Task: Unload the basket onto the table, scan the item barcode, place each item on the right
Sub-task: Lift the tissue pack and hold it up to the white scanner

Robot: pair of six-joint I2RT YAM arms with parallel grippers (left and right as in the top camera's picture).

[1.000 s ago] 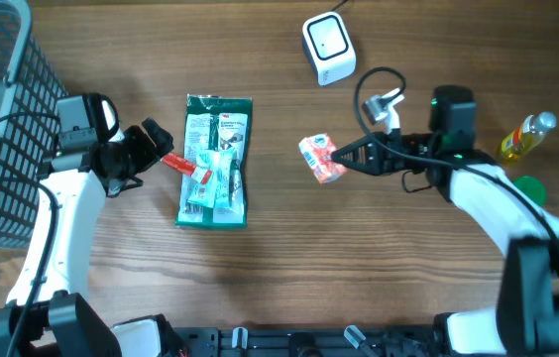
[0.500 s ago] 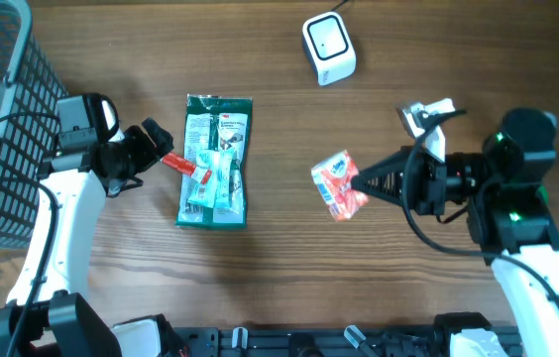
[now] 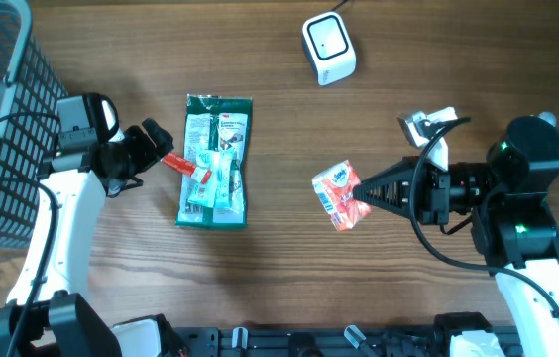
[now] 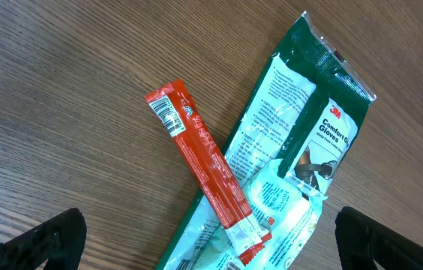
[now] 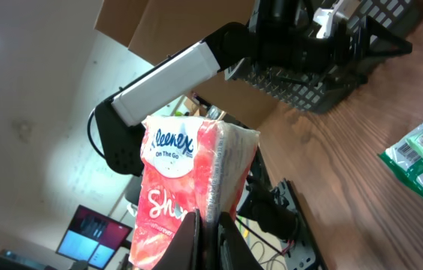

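Right claw (image 3: 359, 195) is clenched on the tissue pack (image 3: 338, 196), nipping it by one edge. In the right wrist view both fingers (image 5: 190, 234) close on the pack's seam at the bottom of the frame. The pack (image 5: 189, 176) stands up from them, red and white, with "Kleenex" printed on the white face. From overhead the pack sits right of centre over the surface (image 3: 279, 278), tilted, with the right arm stretched out behind it toward the right edge. Whether it touches the wood can't be told from above. The wrist view shows it against the room, not the surface.

The white scanner (image 3: 328, 47) sits at the far edge, well apart from the pack.

Left claw (image 3: 153, 151) is released, jaws wide and holding nothing. Its finger ends show at the two bottom corners of the left wrist view. Just beside it lies a red stick packet (image 4: 204, 169), barcode end toward the upper left, lying diagonally across a green glove pack (image 4: 305, 142) labelled "Comfort Gloves". Both lie flat on the wood, left of centre. A dark wire basket (image 3: 2, 129) stands at the far left edge, behind the left arm.
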